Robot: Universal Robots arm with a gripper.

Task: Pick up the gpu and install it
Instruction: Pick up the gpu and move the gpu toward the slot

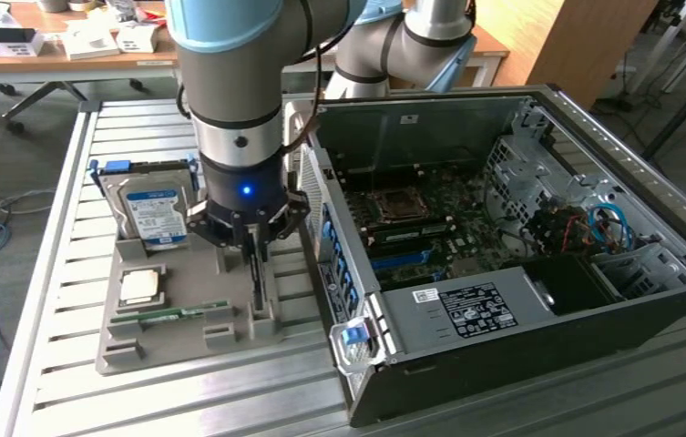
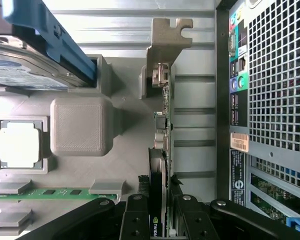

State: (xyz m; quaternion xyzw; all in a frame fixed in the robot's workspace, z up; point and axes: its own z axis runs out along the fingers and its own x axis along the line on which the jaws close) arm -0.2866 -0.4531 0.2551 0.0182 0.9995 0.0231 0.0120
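While down low over the gray tray (image 1: 172,350), clamped narrow with gripper (image 1: 252,253) fingers (image 2: 135,220) on both faces of gpu (image 2: 157,170). Stands on edge in tray slot, just beside open PC case (image 1: 440,382). Shares tray with hard drive (image 1: 154,214), CPU (image 1: 139,287), RAM stick (image 1: 170,314).

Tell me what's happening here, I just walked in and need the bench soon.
The robot arm's fingers are closed on the graphics card, which stands on edge in the gray parts holder. It has not been lifted out yet. The open computer case sits right beside the holder.
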